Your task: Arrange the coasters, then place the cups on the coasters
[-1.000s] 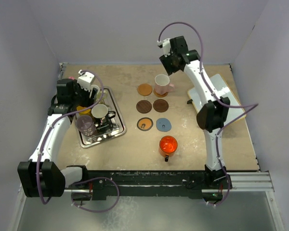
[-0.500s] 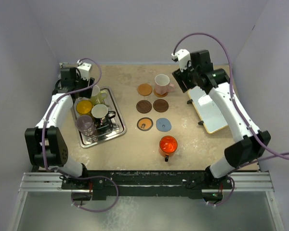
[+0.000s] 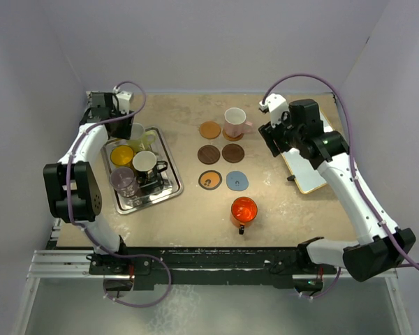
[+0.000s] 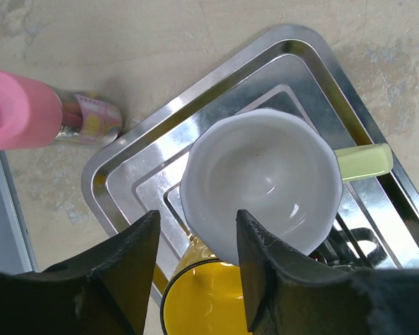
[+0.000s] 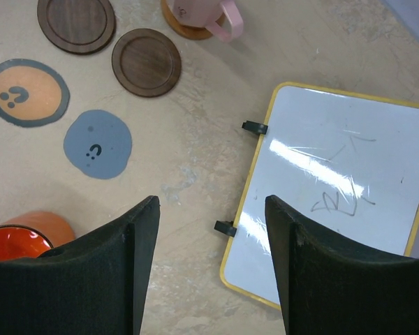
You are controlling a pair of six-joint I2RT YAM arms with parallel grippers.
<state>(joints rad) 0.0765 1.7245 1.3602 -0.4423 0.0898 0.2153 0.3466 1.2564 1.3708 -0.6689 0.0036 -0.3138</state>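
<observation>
Straddling the cream-green mug's point(image 4: 265, 181) rim at the tray's point(image 4: 314, 49) far edge, the left hand point(image 4: 195, 234) was closing for a rim grasp. The right hand point(image 5: 211, 209) was held wide and empty.

- The top external view looks down from high above the near edge of the table point(image 3: 195, 216), far enough to show all of it, with the metal tray point(image 3: 173, 171) left of centre.
- The left wrist view looks steeply down, close over the metal tray point(image 4: 321, 56). It shares the pale mug point(image 3: 138, 134) point(image 4: 262, 185) with the top view.
- The right wrist view looks down from higher up, well right of the tray. It shares the coasters point(image 5: 98, 144) and whiteboard point(image 5: 335, 188) with the top view.
</observation>
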